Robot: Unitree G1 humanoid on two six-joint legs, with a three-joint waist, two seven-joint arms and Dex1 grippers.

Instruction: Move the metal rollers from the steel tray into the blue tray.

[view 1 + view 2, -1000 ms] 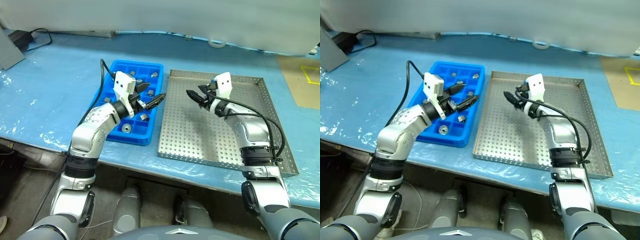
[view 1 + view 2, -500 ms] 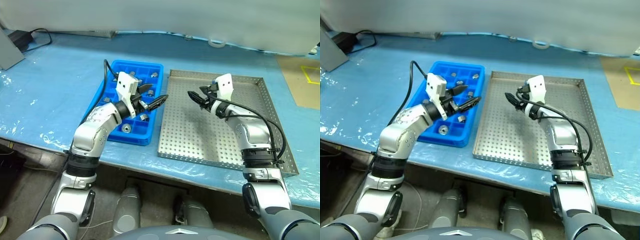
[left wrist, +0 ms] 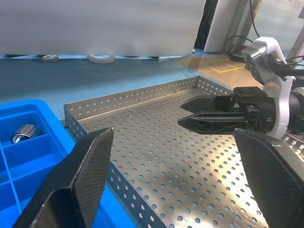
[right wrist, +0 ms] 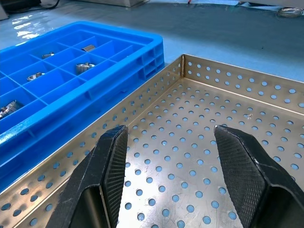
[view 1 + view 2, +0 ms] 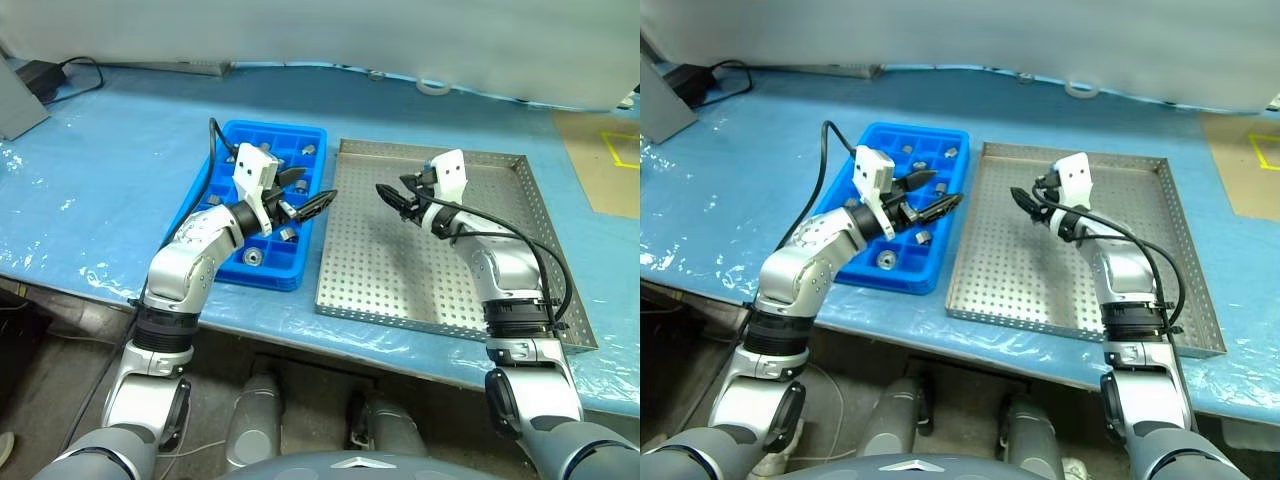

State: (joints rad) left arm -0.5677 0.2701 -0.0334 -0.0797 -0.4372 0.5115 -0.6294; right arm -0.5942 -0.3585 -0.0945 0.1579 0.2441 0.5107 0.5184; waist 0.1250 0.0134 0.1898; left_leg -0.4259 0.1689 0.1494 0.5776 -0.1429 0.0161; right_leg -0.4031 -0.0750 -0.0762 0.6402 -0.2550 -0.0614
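Several metal rollers (image 5: 253, 257) lie in compartments of the blue tray (image 5: 224, 134), and some show in the right wrist view (image 4: 85, 67). To its right, the steel tray (image 5: 400, 275) shows a bare perforated floor with no roller on it. My left gripper (image 5: 315, 188) hovers open over the blue tray's right edge, pointing toward the steel tray, with nothing between its fingers. My right gripper (image 5: 392, 190) hangs open and empty above the steel tray's far left part, pointing toward the left gripper. The left wrist view shows it too (image 3: 183, 113).
Both trays rest on a table covered in blue plastic sheet (image 5: 110, 190). A white tape ring (image 5: 433, 86) and a black cable (image 5: 75, 75) lie near the back. A brown board (image 5: 600, 160) is at the far right.
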